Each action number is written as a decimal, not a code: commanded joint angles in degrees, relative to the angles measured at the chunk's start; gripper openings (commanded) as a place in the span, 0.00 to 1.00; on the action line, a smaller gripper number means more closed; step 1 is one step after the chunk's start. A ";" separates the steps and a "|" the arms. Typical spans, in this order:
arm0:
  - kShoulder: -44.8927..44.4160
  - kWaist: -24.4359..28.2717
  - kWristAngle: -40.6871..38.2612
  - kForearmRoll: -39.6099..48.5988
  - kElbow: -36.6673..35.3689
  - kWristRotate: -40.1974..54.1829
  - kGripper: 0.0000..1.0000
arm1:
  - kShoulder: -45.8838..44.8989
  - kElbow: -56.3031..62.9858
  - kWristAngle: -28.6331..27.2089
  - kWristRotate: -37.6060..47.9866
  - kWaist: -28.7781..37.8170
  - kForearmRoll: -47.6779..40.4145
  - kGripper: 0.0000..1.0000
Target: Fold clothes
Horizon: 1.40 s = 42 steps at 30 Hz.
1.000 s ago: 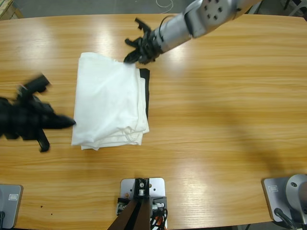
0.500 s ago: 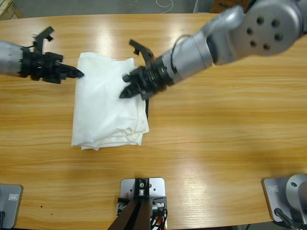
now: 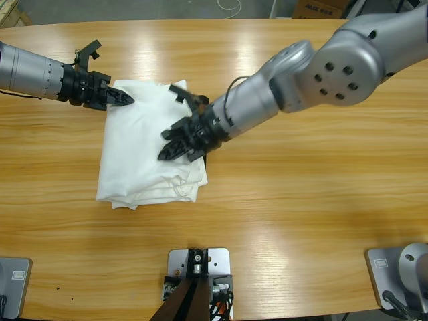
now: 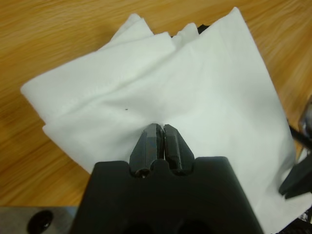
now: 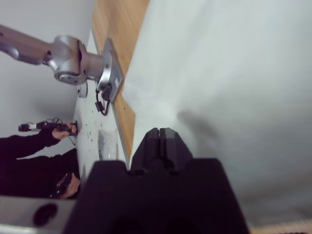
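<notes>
The folded white T-shirt (image 3: pixel 152 150) lay left of centre on the long wooden table (image 3: pixel 301 194), its loose hems and a sleeve edge bunched at the near end, with a dark strip just showing beneath its right edge. Being thin cotton in several layers, it would probably handle as light, limp and somewhat slippery between layers; a grip is best taken at an edge or corner, through all layers together. Over the cloth's right-hand part, the right gripper (image 3: pixel 171 142) pointed down and leftward from a long silver arm reaching in from the upper right; in its wrist view the jaws lay pressed together, tips above the fabric. At the far left corner, the left gripper (image 3: pixel 127 100) came in slanting down from the left edge, jaws closed tip to tip against the cloth, with no fold visibly caught between them.
</notes>
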 commanded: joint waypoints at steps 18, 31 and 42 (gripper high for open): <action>7.73 2.28 -0.69 -2.41 0.01 0.65 0.00 | 3.46 15.43 -4.79 4.76 1.08 -9.03 0.00; -1.93 7.25 -0.78 1.17 -5.98 -2.44 0.00 | -19.82 17.96 -17.78 3.65 -0.07 5.02 0.00; -15.40 -1.78 -1.34 4.58 10.42 -2.51 0.00 | -1.78 -2.80 -4.07 0.15 -7.89 4.86 0.00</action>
